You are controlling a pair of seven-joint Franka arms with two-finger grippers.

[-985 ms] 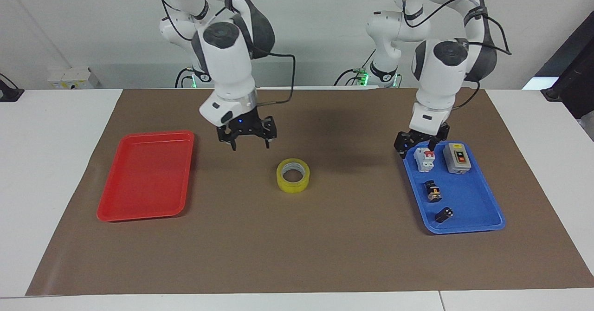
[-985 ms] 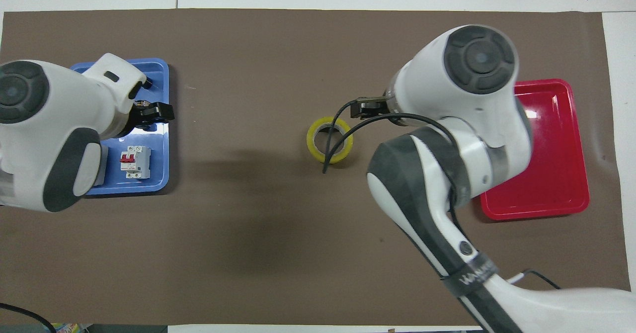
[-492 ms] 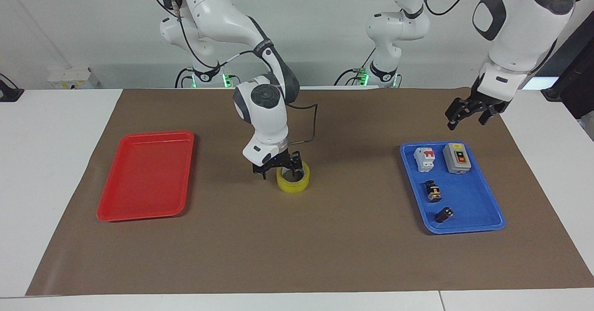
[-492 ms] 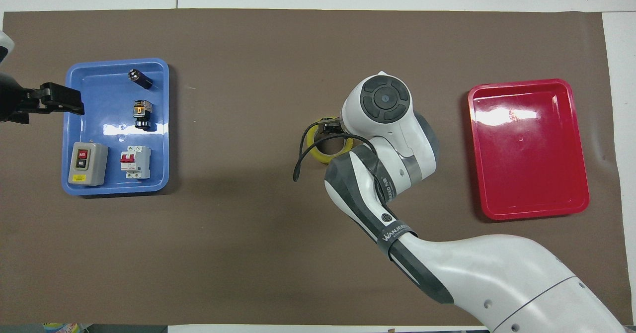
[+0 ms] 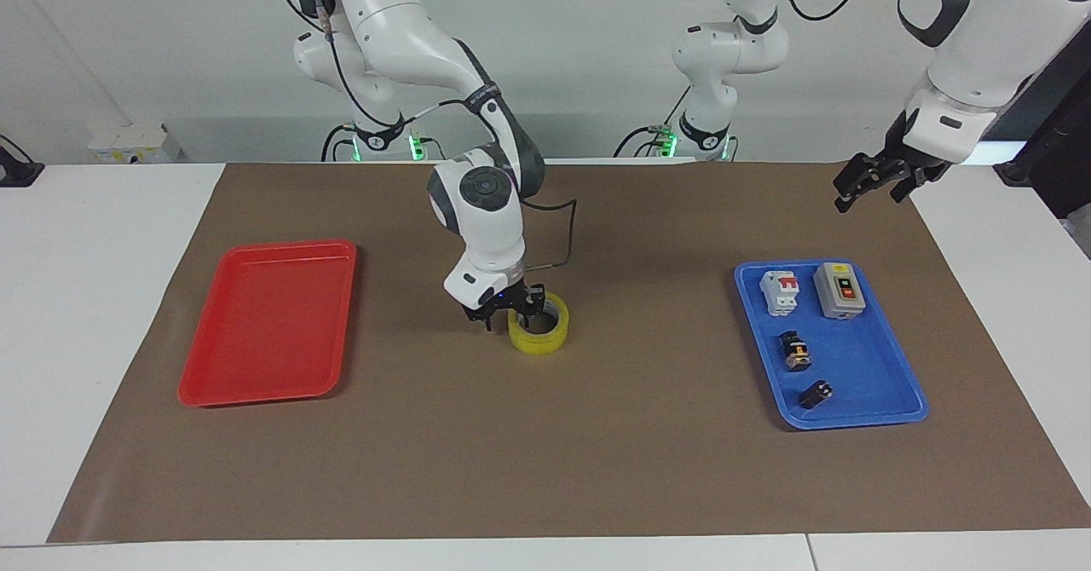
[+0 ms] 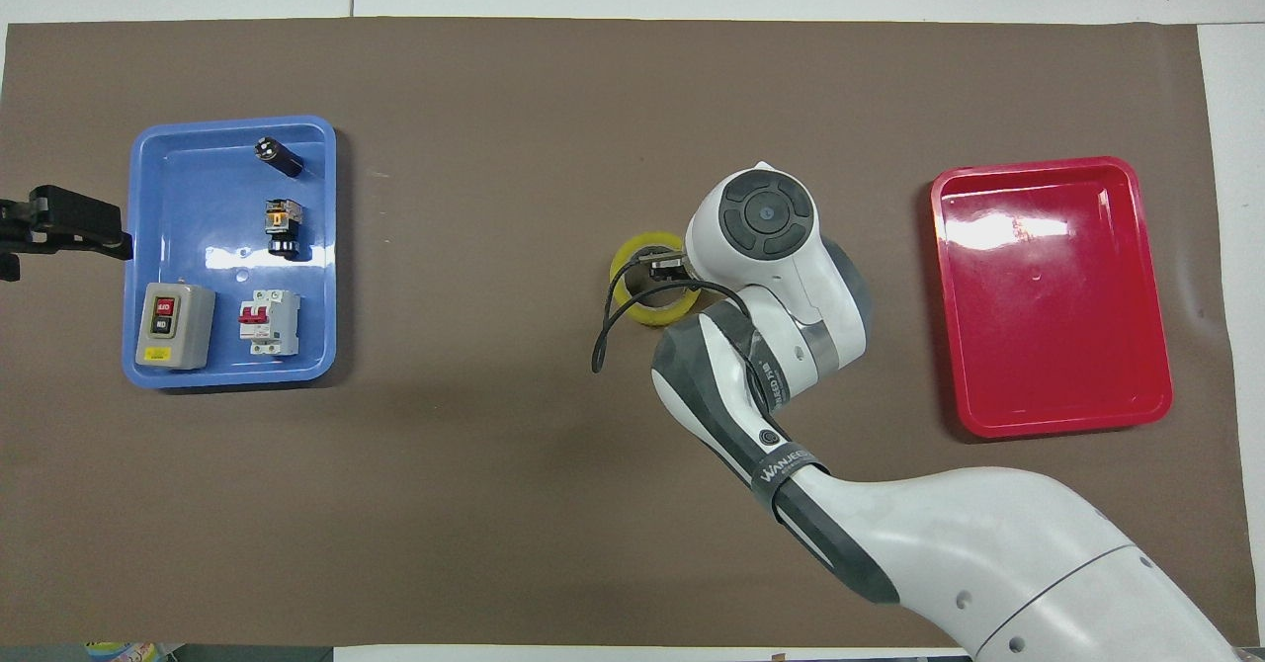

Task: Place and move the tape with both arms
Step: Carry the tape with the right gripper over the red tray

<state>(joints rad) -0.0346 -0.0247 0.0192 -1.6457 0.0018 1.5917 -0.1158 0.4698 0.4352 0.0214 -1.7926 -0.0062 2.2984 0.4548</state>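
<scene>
The yellow tape roll [image 5: 539,332] lies flat on the brown mat at the middle of the table. It also shows in the overhead view [image 6: 621,269], partly covered by the right arm. My right gripper [image 5: 508,319] is down at the roll's rim on the side toward the red tray. It looks open, with one finger [image 6: 668,269] in the roll's hole and the other outside the ring. My left gripper [image 5: 868,194] is open and empty, up in the air over the mat's edge beside the blue tray; it also shows in the overhead view [image 6: 69,229].
An empty red tray [image 5: 268,324] [image 6: 1053,296] lies at the right arm's end. A blue tray [image 5: 852,358] [image 6: 198,237] at the left arm's end holds a grey switch box [image 5: 839,291], a white circuit breaker [image 5: 780,292] and two small black parts [image 5: 795,351].
My right gripper came down from above the mat onto the tape's rim and shifted slightly. My left gripper rose from the blue tray and moved out toward the mat's edge. The tape has not moved.
</scene>
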